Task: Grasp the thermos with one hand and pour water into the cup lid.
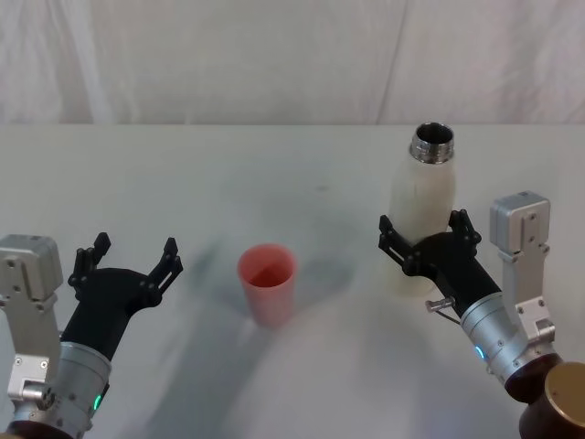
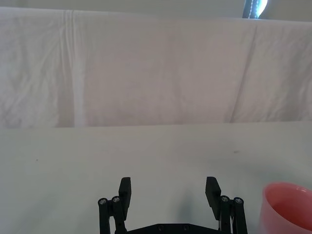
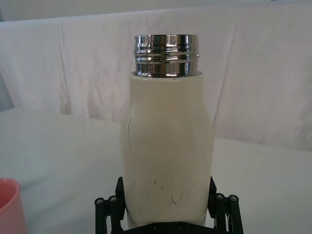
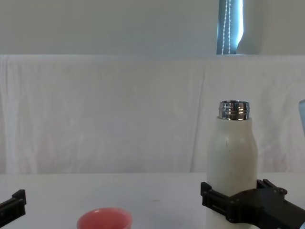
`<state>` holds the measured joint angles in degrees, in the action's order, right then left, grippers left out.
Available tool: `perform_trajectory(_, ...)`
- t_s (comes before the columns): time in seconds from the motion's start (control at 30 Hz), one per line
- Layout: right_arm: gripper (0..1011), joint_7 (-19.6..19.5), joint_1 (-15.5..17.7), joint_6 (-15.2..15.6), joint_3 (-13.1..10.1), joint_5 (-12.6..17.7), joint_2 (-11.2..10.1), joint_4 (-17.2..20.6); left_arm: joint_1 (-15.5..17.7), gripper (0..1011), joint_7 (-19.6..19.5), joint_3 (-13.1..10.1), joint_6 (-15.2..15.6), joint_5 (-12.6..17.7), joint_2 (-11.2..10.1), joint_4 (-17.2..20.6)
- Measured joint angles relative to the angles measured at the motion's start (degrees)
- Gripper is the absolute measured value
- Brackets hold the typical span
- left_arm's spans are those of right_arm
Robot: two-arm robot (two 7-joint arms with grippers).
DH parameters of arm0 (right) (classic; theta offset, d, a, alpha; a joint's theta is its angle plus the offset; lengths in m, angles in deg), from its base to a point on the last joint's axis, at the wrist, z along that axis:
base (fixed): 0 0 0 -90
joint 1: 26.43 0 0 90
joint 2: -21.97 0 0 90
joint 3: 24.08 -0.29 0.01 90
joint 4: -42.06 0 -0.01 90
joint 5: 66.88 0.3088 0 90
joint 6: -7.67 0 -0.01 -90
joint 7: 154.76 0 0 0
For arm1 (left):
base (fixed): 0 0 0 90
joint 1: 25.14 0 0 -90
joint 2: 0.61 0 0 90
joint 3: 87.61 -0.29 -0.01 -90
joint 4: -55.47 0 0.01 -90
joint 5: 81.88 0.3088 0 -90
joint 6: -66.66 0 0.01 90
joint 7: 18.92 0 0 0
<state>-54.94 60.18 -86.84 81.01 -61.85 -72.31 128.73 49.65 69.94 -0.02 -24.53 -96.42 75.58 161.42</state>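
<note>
The right tool [image 1: 426,233] brackets the upright thermos [image 1: 423,215] at right of frame, fingers beside its lower body; contact is unclear. The left tool [image 1: 128,258], lower left, gapes empty. The cup lid [image 1: 268,284] stands centre on open worktop [image 1: 228,174].

Both the left gripper [image 1: 127,261] and the right gripper [image 1: 426,233] were black plastic with two linked fingers fixed by small screws, on silver-grey wrists bearing glowing green and blue lights and boxy grey housings.
</note>
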Motion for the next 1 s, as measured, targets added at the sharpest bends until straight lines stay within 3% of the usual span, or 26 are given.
perform_trajectory(0.33,947,0.2,0.0,0.7,0.4,-0.2,-0.3,0.4,0.0,1001,0.0,0.0,0.0,0.0,0.0,0.0)
perform_trajectory(1.0,947,0.1,0.4,3.3,1.1,-1.4,-1.3,6.1,0.0,1001,0.0,0.0,0.0,0.0,0.0,0.0)
